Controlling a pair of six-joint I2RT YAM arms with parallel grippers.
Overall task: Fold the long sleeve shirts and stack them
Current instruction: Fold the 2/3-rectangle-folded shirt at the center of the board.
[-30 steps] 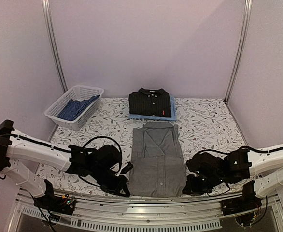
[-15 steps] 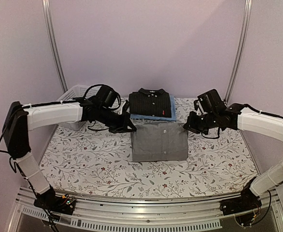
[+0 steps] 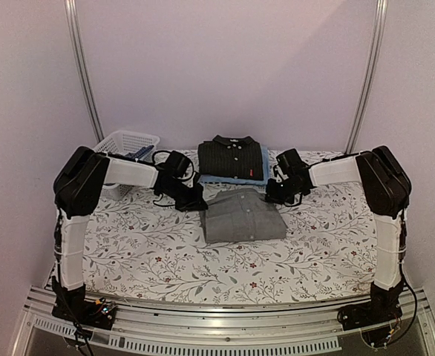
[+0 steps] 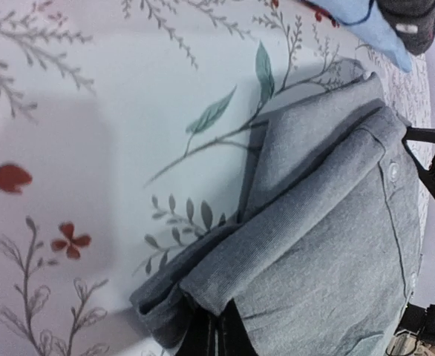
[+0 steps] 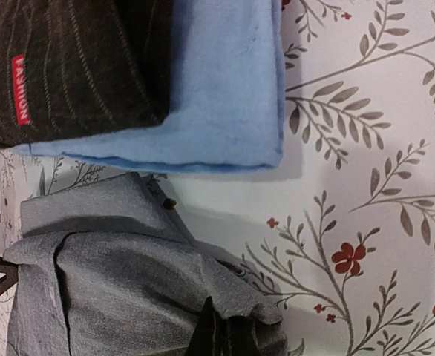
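The grey long sleeve shirt (image 3: 243, 216) lies folded in half on the floral table, just in front of the back pile. That pile is the black shirt (image 3: 231, 157) on top of the light blue shirt (image 3: 265, 173). My left gripper (image 3: 196, 203) is shut on the grey shirt's far left corner (image 4: 203, 289), with cloth wrapped over its fingertips (image 4: 219, 328). My right gripper (image 3: 274, 196) is shut on the far right corner (image 5: 247, 297). The black shirt's red tag (image 5: 21, 89) and the light blue shirt (image 5: 225, 89) lie close beyond the right gripper (image 5: 216, 331).
A white lattice basket (image 3: 128, 137) stands at the back left behind my left arm, with some blue cloth (image 3: 139, 153) in it. The floral tablecloth (image 3: 151, 252) stretches toward the near edge. Pale lavender walls and metal posts close in the back and sides.
Both grippers have carried the grey shirt's near hem from the table's front edge to the back, folding it in half. The arms now reach far over the table.
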